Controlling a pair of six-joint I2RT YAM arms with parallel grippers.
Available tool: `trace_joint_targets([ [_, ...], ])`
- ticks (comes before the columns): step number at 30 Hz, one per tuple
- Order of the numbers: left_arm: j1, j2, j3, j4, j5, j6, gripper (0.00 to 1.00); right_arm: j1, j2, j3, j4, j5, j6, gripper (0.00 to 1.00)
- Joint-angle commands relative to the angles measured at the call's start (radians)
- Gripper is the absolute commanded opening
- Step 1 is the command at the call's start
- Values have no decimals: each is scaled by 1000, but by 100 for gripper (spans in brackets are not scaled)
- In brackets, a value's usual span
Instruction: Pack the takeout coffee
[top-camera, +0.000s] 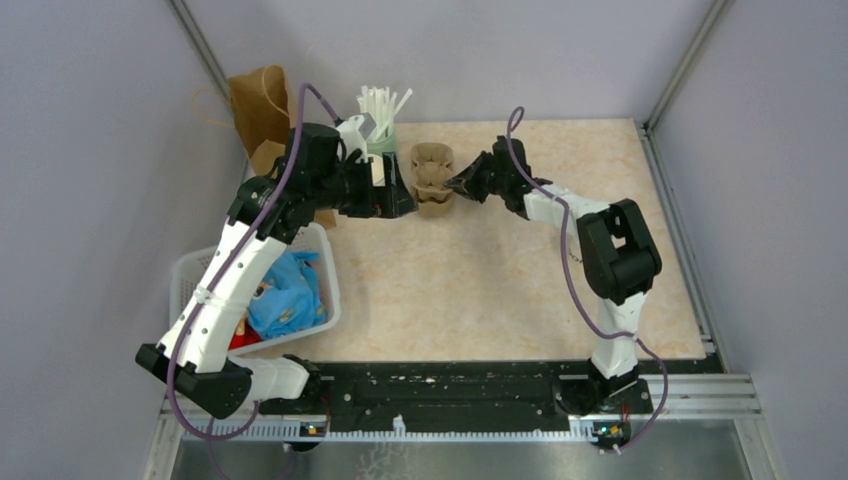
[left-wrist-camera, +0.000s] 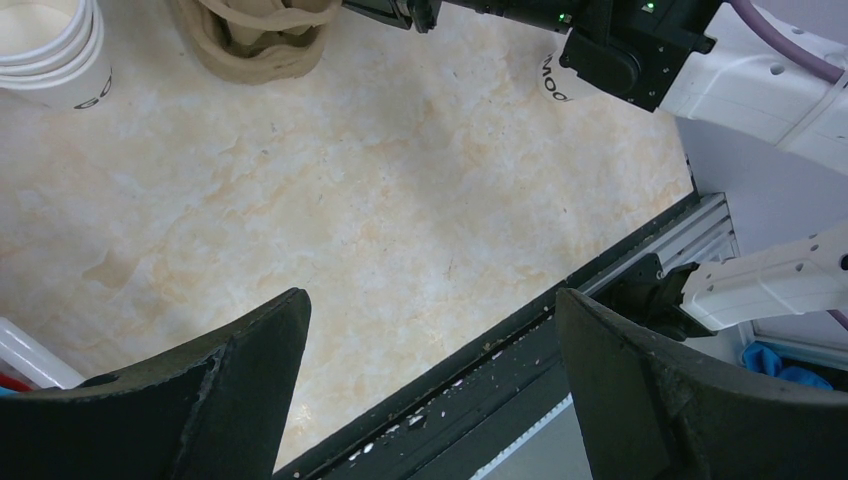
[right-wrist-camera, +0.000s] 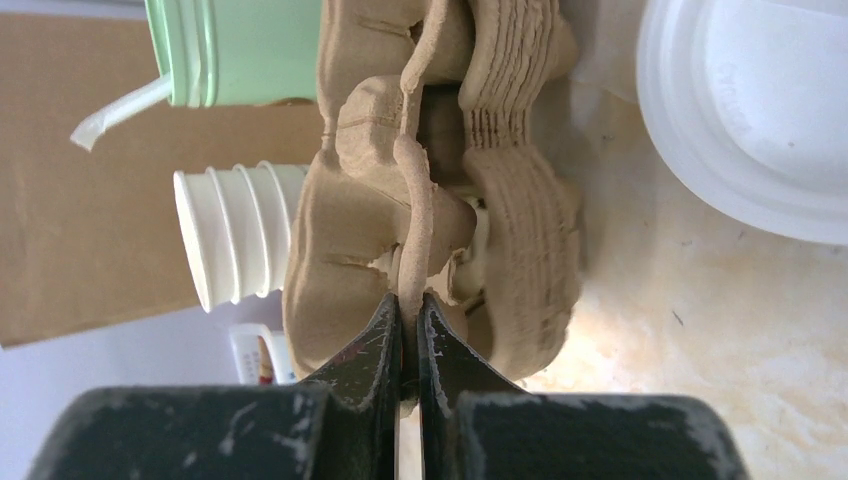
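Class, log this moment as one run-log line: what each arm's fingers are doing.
left fingers: open, empty, above table | right fingers: shut on rim of top pulp carrier | takeout coffee: on table, untouched

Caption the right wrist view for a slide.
Right tool shut on the wall of a pulp cup carrier, stacked paper cups beside it.

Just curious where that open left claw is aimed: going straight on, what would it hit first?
Probably the bare tabletop: the left gripper tilts down toward it, with nothing between its open jaws. The brown carrier stack sits farther on and off to the side, though depth is hard to judge.
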Motion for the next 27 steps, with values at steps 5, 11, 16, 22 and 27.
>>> trace_joint_targets([
  [5,9,-12,5,42,2,-2,98,37,-62,-19,249,-20,-191,0],
  [11,12,-20,-1,41,-3,-12,98,22,-134,-84,342,4,-114,0],
  [16,14,-2,21,45,12,-14,98,-9,-100,-24,233,-11,-111,0],
  [22,30,34,102,-2,-59,18,98,-48,-233,48,-124,2,-267,0],
  [27,65,81,147,-13,-45,15,98,-82,-344,83,-419,-82,-448,0],
])
